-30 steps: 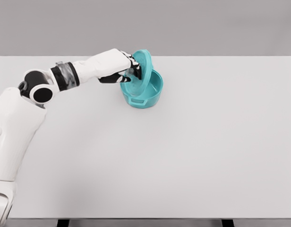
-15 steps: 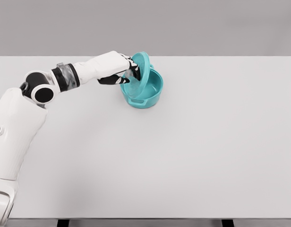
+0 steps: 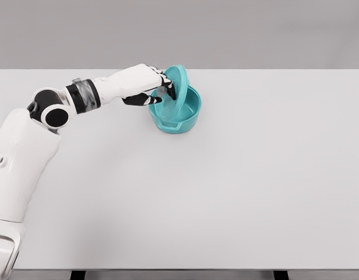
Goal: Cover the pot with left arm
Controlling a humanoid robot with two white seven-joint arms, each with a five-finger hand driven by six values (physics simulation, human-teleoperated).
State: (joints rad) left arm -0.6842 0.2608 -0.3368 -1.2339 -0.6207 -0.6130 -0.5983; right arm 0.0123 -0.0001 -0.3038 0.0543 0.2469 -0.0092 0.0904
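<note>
Things being counted: one round teal pot (image 3: pixel 180 116) and one round teal lid (image 3: pixel 176 92), both at the far middle of the white table (image 3: pixel 255 186). Lid is being gripped by the left hand (image 3: pixel 151 85), tilted steeply on edge over the pot's left rim, its flat face turned right.

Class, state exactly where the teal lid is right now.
In the head view the lid is tilted on edge over the left rim of the teal pot, gripped by the left hand, at the table's far-middle part.
</note>
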